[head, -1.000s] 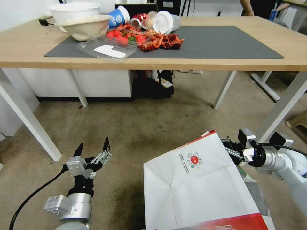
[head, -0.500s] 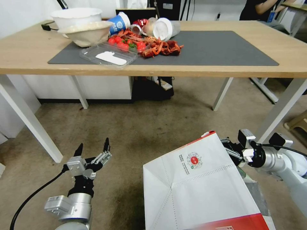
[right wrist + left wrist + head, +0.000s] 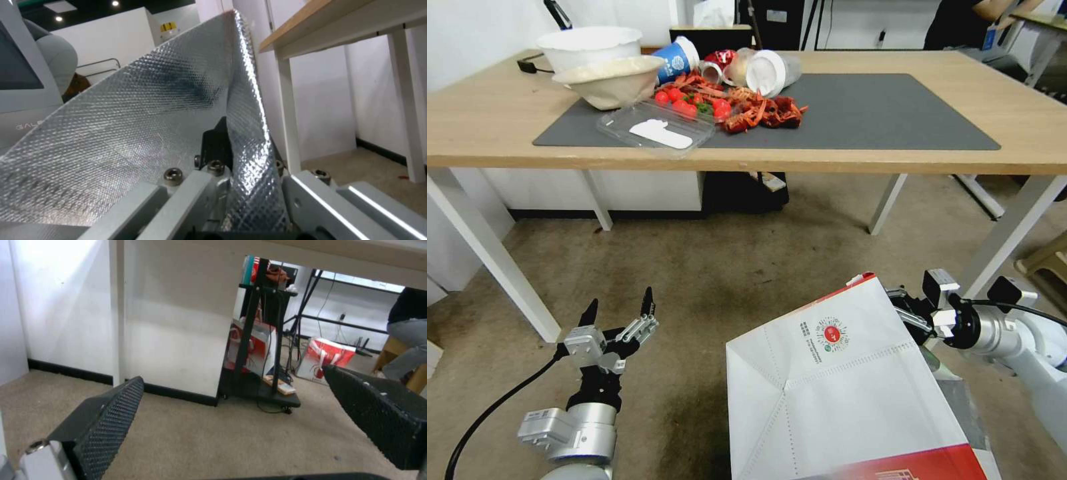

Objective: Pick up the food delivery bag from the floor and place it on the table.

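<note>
Two white bowls [image 3: 602, 63] stand at the far left, one partly behind the other. A clear plastic lid [image 3: 657, 129] lies nearer, just right of them. Red crayfish shells [image 3: 747, 110] and tomatoes [image 3: 684, 101] are heaped centrally. A blue paper cup [image 3: 679, 58] and a tipped white-lidded cup [image 3: 770, 70] lie beyond the heap.

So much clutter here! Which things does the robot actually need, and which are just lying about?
Needed: food delivery bag, clamped by the right gripper; table; floor.
Lying about: bowls, blue cup, crayfish shells, clear tray.
</note>
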Controlling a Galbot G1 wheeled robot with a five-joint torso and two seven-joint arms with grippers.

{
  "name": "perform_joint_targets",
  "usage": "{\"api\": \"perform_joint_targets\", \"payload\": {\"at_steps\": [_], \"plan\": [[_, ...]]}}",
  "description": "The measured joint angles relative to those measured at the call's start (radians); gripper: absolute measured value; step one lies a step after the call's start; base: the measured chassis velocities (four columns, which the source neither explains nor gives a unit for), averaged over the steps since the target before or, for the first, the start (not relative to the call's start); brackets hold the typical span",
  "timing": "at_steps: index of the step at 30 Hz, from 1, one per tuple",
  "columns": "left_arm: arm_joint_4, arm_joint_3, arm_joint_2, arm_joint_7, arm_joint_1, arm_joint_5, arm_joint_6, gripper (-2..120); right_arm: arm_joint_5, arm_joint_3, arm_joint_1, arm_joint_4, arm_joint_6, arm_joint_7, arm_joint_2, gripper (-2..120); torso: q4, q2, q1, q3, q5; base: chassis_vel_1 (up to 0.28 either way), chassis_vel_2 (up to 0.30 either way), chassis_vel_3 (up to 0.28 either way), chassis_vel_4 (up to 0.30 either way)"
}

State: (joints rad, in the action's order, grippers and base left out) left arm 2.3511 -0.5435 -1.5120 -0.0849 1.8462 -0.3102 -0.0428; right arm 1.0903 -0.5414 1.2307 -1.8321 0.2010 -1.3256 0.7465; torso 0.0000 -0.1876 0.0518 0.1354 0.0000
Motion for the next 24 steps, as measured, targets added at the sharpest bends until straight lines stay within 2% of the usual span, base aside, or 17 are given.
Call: {"api": "perform_joint_targets", "payload": {"at_steps": [24], "plan": [[0.017,0.001,-0.004,-0.004,0.010,0.017,0.012,100,0.001,-0.001,0.007,-0.016,-0.002,0.006,0.001,0,0.0000,-0.099,0.026,0.073,0.0000,0.000,0.000,0.000,0.000]]}}
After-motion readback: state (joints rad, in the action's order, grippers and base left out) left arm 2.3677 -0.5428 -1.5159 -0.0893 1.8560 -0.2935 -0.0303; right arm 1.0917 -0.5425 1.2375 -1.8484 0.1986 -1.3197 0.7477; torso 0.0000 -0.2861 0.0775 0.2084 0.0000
